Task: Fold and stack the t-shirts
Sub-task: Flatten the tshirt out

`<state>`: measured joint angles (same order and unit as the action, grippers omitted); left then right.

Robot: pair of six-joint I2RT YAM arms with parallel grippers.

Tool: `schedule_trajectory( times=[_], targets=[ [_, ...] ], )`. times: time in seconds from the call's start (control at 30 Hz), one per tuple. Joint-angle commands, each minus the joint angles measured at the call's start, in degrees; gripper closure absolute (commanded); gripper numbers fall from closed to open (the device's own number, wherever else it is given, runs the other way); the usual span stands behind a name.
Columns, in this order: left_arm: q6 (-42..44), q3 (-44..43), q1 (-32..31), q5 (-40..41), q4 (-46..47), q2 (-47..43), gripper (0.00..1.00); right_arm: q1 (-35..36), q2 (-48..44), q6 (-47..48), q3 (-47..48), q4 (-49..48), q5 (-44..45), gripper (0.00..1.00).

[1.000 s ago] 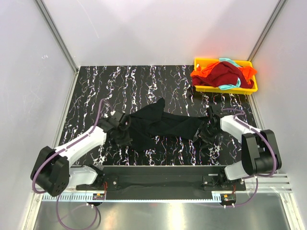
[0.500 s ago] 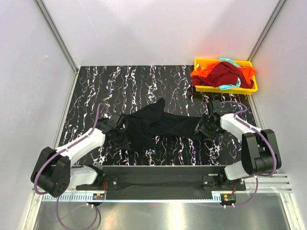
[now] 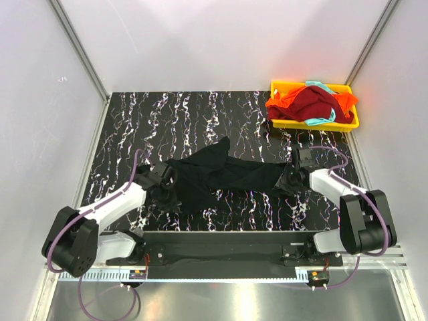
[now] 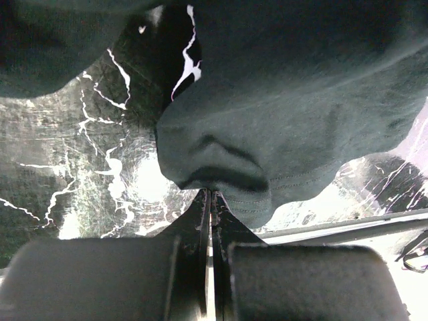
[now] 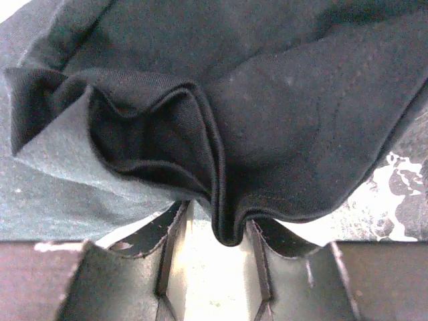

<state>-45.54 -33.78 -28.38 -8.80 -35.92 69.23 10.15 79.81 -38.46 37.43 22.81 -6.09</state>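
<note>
The black t-shirt [image 3: 221,175] is stretched over the tabletop [image 3: 200,120] between both arms. The left hand [image 4: 210,194] is pinched tight on its edge. The right hand [image 5: 217,221] straddles a bunched fold, grip unclear.

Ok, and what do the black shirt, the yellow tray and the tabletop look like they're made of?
Black t-shirt: soft matte knit, probably cotton, judging by the fine visible weave and limp folds. Yellow tray: looks like moulded plastic, with uniform bright colour and a thin rigid rim. Tabletop: smooth black marble-look surface with white veins, possibly laminate or a printed sheet; the pictures don't show which.
</note>
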Motion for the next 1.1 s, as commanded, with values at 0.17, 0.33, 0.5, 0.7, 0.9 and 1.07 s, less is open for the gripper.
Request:
schedule_trajectory(
  times=[0.17,0.33,0.5,0.7,0.9,1.07],
  targets=[
    [-3.5,2.84,0.17,-0.43,2.0,-3.57,1.0,-0.05,-5.19,-1.89,-4.12,-0.31,-0.94,0.61],
    [-4.91,4.86,0.26,-0.08,2.96,-4.19,1.0,-0.05,-2.92,-1.01,-4.04,-0.31,-3.4,0.48],
    [-5.7,5.74,0.26,-0.26,3.58,-4.9,1.0,-0.05,-1.68,-0.13,-3.07,-0.13,-2.0,0.59],
    [-5.61,5.57,0.26,0.01,3.67,-5.16,1.0,-0.05,-3.78,-2.32,-4.38,0.92,-2.96,0.82],
    [-5.17,5.65,0.26,-0.26,3.84,-4.37,0.92,-0.05,-7.21,-2.59,-3.51,3.91,-4.81,1.0],
    [-5.88,6.44,0.26,-0.43,3.93,-4.54,0.72,-0.05,-8.18,-1.45,-2.45,5.05,-5.07,1.0]
  ],
)
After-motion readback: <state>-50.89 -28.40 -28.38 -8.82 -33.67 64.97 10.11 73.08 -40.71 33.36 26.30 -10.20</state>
